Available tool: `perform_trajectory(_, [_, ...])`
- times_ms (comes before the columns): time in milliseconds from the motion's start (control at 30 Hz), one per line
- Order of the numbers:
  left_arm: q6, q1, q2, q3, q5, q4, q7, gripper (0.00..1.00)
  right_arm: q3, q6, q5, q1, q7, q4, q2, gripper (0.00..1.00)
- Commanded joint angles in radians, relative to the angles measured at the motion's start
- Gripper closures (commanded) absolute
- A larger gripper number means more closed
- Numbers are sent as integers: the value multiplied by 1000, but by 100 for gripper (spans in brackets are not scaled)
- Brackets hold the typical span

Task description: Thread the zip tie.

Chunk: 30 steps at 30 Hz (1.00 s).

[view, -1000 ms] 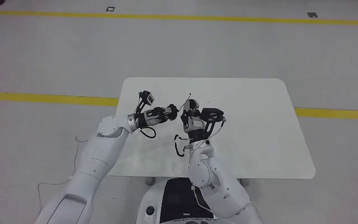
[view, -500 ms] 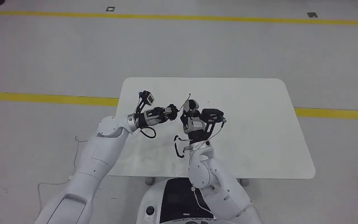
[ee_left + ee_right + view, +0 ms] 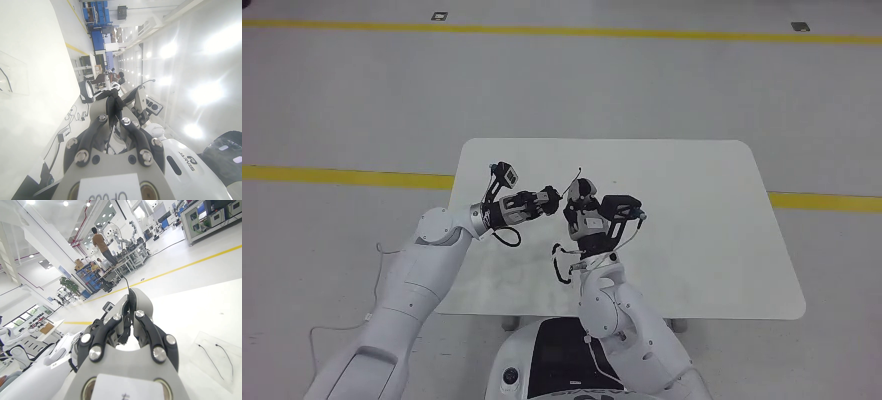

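Mid-threading above the table, the right gripper clamps the zip tie, one end poking free, while the left gripper, closed on what seems its other end, sits close beside; the next move likely needs fine tip-to-head alignment.

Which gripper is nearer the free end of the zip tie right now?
Right. The right gripper is shut on the zip tie, whose free end sticks out past its jaws. The left gripper faces it tip to tip, farther from that end.
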Motion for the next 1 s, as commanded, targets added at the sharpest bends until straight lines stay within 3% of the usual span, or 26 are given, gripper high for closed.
perform_trajectory(0, [0,0,0,0,0,0,0,100,0,5,2,3,-4,4,-1,100])
perform_trajectory(967, [0,0,0,0,0,0,0,100,0,27,-22,15,-6,30,-6,100])
